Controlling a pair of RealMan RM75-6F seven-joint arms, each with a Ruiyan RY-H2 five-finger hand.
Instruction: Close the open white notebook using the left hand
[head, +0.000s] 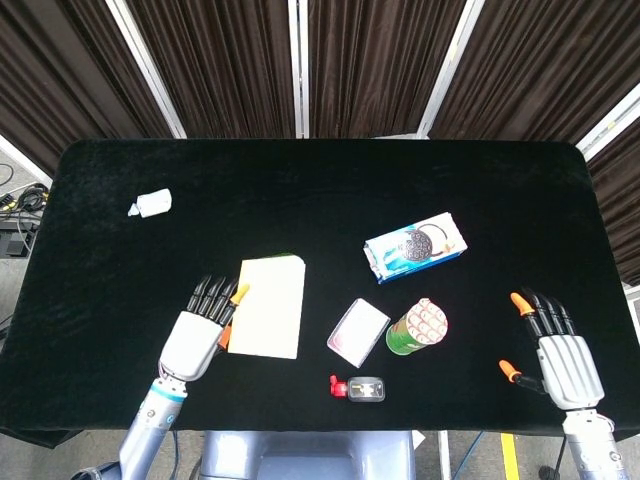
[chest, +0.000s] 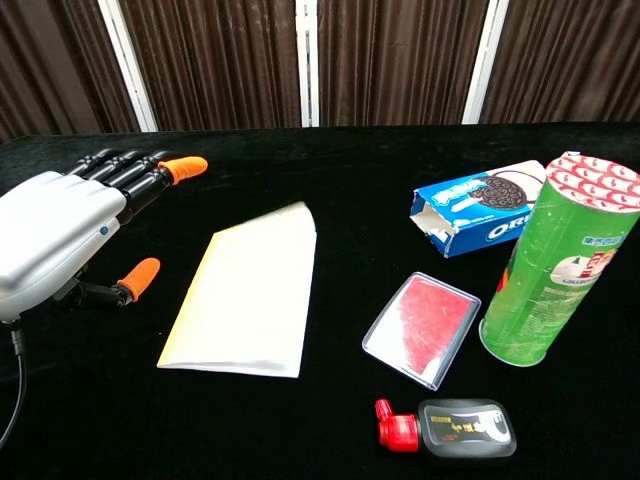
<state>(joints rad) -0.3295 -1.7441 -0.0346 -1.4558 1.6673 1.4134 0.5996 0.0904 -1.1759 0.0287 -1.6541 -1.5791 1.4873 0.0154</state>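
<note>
Now: white notebook (chest: 247, 293) lies folded shut; my left hand (chest: 62, 234), fingers spread and empty, should press the cover flat, gently.

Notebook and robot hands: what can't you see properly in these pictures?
- Notebook: whether the cover lies fully flat; the head view shows it from above, the chest view too slanted.
- Small white thing at the far left: too small in the head view, absent from the chest view.
- Right hand: outside the chest view.
- Left hand: its wrist is cut off by the chest view's edge.
</note>
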